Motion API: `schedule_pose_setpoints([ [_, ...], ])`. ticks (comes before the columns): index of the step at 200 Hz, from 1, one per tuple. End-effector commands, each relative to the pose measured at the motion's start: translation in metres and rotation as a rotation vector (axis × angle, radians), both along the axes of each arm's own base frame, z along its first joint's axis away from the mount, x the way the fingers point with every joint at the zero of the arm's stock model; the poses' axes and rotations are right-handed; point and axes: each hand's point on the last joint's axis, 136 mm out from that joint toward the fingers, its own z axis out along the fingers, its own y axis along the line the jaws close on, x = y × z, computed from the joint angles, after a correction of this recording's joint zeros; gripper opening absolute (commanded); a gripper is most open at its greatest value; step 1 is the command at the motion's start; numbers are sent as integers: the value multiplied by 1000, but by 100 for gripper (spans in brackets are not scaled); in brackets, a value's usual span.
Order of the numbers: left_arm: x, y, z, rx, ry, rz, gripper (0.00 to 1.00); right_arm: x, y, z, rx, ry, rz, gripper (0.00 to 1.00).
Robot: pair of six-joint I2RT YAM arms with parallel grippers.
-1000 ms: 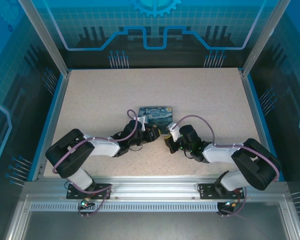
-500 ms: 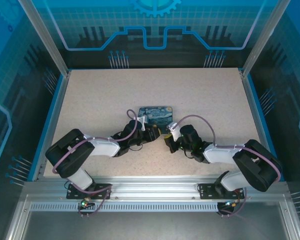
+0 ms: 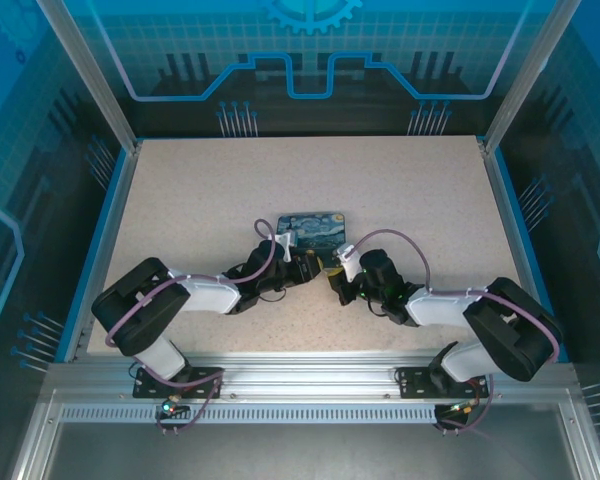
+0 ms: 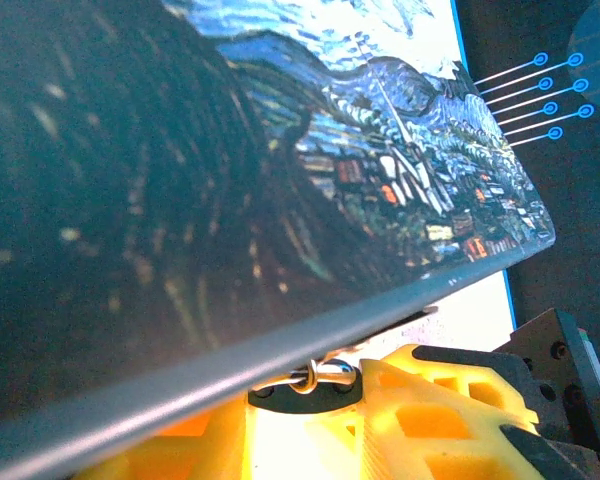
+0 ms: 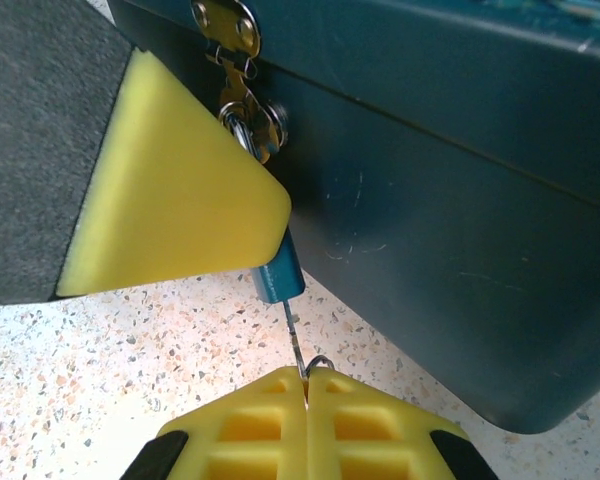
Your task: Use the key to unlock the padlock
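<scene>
Yellow fingertips of the right tool [image 5: 307,392] are pressed together in the right-wrist view, pinching the key [image 5: 293,335] at its head. The thin shaft runs straight up to the underside of the padlock [image 5: 277,275], which has a blue body. Seating in the keyway is not resolvable. Speckled desk [image 5: 90,340] lies below.

The shackle [image 5: 252,120] passes through the hasp [image 5: 228,25] on the dark front wall of the tin [image 5: 460,150]. A yellow pad [image 5: 170,200] of the left tool lies against the padlock body and covers most of it. The partner finger is hidden, so I cannot tell if that tool is clamped.

Left-wrist view adds the painted lid [image 4: 380,150] and a silvery loop [image 4: 315,375] under its edge, above yellow fingers [image 4: 430,400].

Top view: the left tool [image 3: 308,264] and right tool meet at the tin's near edge, mid-desk. Padlock and key are too small to make out there.
</scene>
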Motion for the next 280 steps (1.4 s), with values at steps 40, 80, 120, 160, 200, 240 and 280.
schedule_pose_setpoints([
  [40, 0, -16, 17, -68, -32, -39, 28, 12, 10, 21, 85, -67, 0, 0],
  [80, -1, -17, 17, -73, -18, -44, 28, 15, 11, 23, 101, -101, 6, 0],
  [120, -1, -23, 15, -90, -2, -55, 27, 20, 15, 28, 119, -116, 19, 0],
  [160, -2, -26, 8, -83, 9, -57, 27, 21, 22, 35, 165, -116, 27, 0],
  [200, 0, -23, -3, -55, 13, -44, 27, 16, 14, 12, 144, -46, -9, 0],
  [240, 1, -16, -28, -34, 37, -13, 29, 9, 12, -18, 118, 45, -48, 0],
  [280, -1, -14, -35, -18, 44, -11, 36, 6, 14, -20, 109, 49, -64, 0],
])
